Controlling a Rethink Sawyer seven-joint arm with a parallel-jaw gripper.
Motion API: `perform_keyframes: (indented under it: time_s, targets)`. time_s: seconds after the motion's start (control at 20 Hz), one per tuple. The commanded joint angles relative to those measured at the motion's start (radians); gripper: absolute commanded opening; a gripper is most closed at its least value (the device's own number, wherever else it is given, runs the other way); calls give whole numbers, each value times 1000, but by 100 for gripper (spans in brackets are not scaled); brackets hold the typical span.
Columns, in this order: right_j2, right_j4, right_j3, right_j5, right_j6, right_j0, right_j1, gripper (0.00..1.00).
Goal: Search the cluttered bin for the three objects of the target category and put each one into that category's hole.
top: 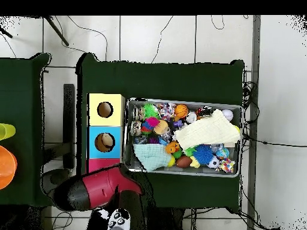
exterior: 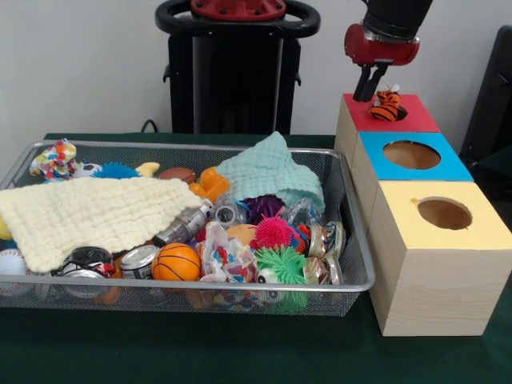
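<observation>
The orange tiger toy (exterior: 387, 106) with black stripes lies on the red top (exterior: 418, 122) of the far wooden box and covers its hole. My gripper (exterior: 368, 98) hangs just left of the tiger, closed and holding nothing. The wire mesh bin (exterior: 240, 286) is packed with toys. A pale yellow piece (exterior: 148, 168) shows beside a blue spiky ball, but I cannot tell what it is. In the overhead view my red arm (top: 96, 188) hides the gripper and most of the red-topped box. The bin (top: 186, 100) lies to its right.
The blue-topped box (exterior: 450, 166) and the yellow-topped box (exterior: 484, 232) stand in a row right of the bin. A cream cloth (exterior: 96, 212) and a green cloth (exterior: 272, 172) cover part of the bin. A basketball (exterior: 176, 262) and spiky balls (exterior: 274, 232) lie at the front.
</observation>
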Motion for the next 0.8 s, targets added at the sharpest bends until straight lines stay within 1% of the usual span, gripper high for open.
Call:
perform_keyframes:
  time_s: [0.05, 0.3, 0.55, 0.8]
  targets:
    - [70, 35, 43, 107, 72, 0, 0, 0]
    - [62, 14, 50, 18, 96, 10, 40, 0]
    - [51, 20, 52, -41, 145, 35, 64, 0]
    - [41, 25, 37, -54, 162, 54, 81, 0]
